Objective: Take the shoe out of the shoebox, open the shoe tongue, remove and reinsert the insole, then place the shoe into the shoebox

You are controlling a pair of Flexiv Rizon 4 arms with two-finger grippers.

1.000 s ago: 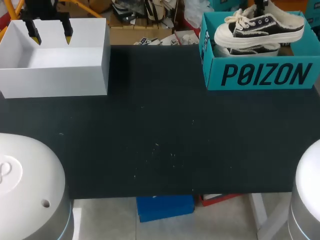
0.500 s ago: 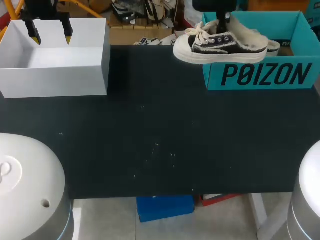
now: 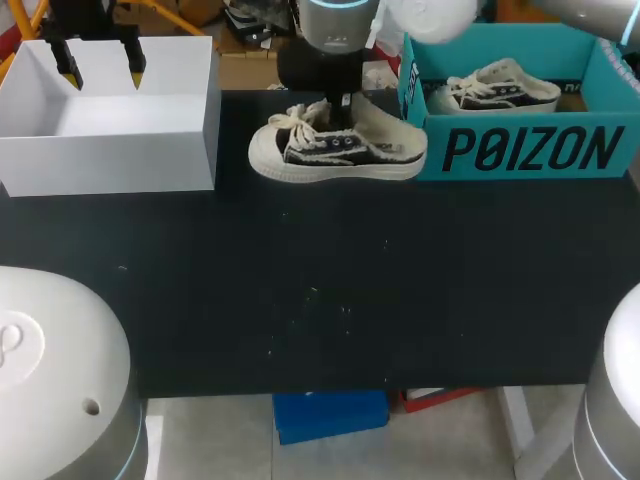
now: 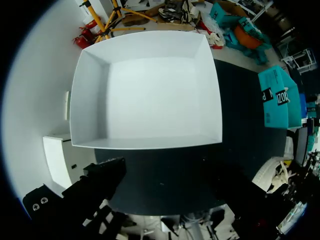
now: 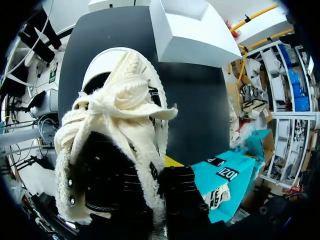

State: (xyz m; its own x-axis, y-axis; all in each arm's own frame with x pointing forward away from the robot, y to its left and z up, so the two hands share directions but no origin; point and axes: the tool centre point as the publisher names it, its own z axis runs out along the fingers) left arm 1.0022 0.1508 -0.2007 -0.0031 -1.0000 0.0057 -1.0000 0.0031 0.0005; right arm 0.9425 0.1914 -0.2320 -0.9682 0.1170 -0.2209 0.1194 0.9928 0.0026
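Observation:
A black shoe with a cream sole and laces is held at its tongue by my right gripper, which is shut on it. The shoe is well above the dark table, just left of the teal shoebox. In the right wrist view the shoe fills the space at the fingers, with one yellow fingertip showing beside it. A second shoe lies inside the shoebox. My left gripper hangs open over the white box.
The white box is open-topped and stands at the table's back left corner. The teal shoebox stands at the back right. Between them and the front edge there is bare dark tabletop.
My right arm has carried the shoe out of the shoebox, leftward and slightly down, above the table beside it. The left arm has not moved.

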